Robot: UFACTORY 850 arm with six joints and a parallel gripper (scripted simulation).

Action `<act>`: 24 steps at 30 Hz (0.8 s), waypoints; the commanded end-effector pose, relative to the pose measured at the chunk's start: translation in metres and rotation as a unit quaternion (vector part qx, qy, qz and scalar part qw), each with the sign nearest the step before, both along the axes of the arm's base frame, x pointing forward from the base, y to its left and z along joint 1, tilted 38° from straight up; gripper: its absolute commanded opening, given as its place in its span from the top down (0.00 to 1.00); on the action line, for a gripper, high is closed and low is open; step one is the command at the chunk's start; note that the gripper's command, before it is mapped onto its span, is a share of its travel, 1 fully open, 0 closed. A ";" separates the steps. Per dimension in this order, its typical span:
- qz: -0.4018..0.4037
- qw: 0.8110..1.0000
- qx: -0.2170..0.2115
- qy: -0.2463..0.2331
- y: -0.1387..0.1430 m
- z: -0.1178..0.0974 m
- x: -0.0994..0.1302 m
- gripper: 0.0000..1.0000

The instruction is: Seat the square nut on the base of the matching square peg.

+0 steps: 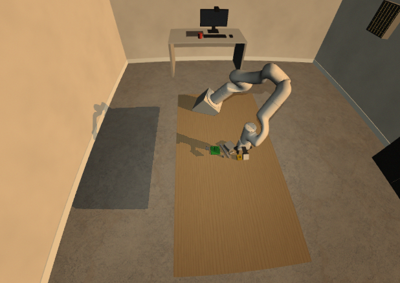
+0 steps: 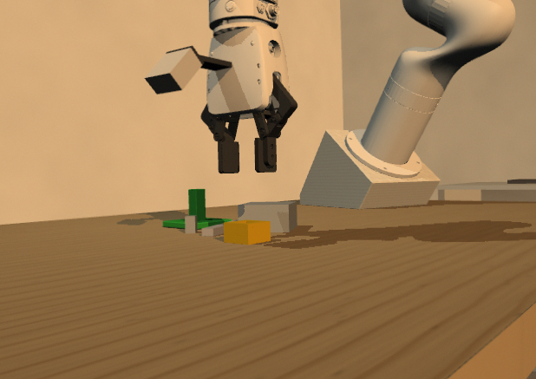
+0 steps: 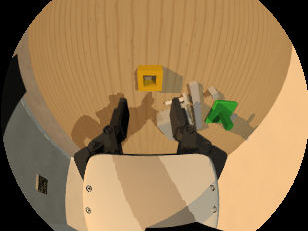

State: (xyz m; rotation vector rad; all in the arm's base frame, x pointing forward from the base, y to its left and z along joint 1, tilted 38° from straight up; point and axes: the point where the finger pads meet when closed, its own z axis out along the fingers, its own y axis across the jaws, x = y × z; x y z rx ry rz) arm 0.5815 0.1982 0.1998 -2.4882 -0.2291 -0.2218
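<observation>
The orange square nut [image 2: 247, 231] [image 3: 149, 78] [image 1: 239, 157] lies flat on the wooden table top [image 2: 260, 306]. The green square peg [image 2: 197, 203] [image 3: 221, 114] [image 1: 215, 150] stands upright on its flat green base [image 2: 175, 224], left of the nut and a little farther back. My gripper [image 2: 246, 167] [image 3: 149, 106] hangs well above the table, almost over the nut. Its fingers point down, stand apart and hold nothing.
A grey block [image 2: 269, 215] [image 3: 195, 97] [image 1: 229, 147] lies just behind the nut, with two small grey pieces [image 2: 190, 224] [image 2: 212, 230] beside the peg base. The robot's base [image 2: 369, 180] [image 1: 206, 102] stands at the back of the table. A box-shaped camera [image 2: 173, 69] sticks out from the wrist.
</observation>
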 end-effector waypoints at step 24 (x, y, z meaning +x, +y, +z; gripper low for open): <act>0.000 1.000 0.000 -0.001 0.046 -0.061 0.010 0.40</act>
